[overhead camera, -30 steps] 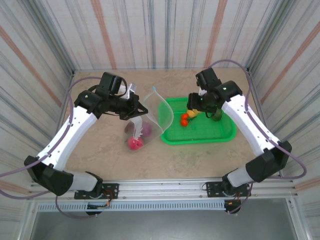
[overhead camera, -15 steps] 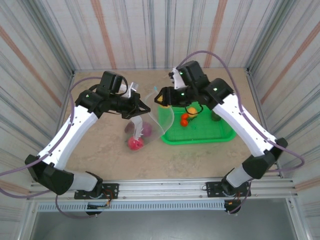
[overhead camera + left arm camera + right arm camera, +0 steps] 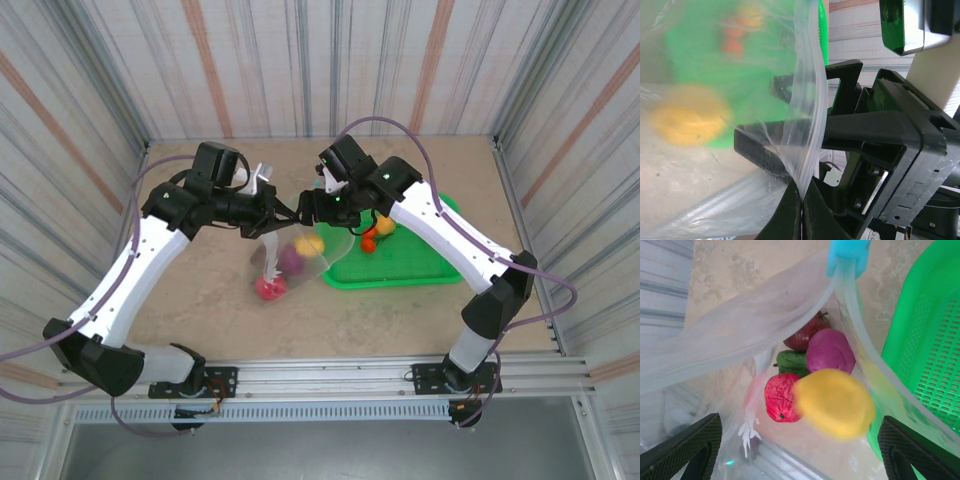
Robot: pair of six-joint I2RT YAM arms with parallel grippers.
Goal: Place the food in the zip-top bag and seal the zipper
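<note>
The clear zip-top bag [image 3: 285,255] lies open on the table, its mouth lifted. My left gripper [image 3: 281,214] is shut on the bag's upper edge, and the film is pinched between its fingertips [image 3: 801,200]. My right gripper [image 3: 801,442] hangs open over the mouth [image 3: 309,205]. A blurred yellow food piece [image 3: 835,402] is loose between its spread fingers, inside the bag [image 3: 310,243]. Below it lie red [image 3: 781,397], purple [image 3: 830,350], green [image 3: 790,361] and maroon [image 3: 805,334] pieces. The zipper [image 3: 854,305] runs down from its light-blue slider [image 3: 847,252].
A green mesh basket [image 3: 420,268] sits right of the bag, touching its edge, with orange pieces [image 3: 375,233] still in it. Corrugated walls close in the table on three sides. Both arms meet above the bag, close together.
My right arm swung left from the basket to above the bag mouth with the yellow piece. Its jaws have since spread and the yellow piece now sits inside the bag. The left arm held still.
</note>
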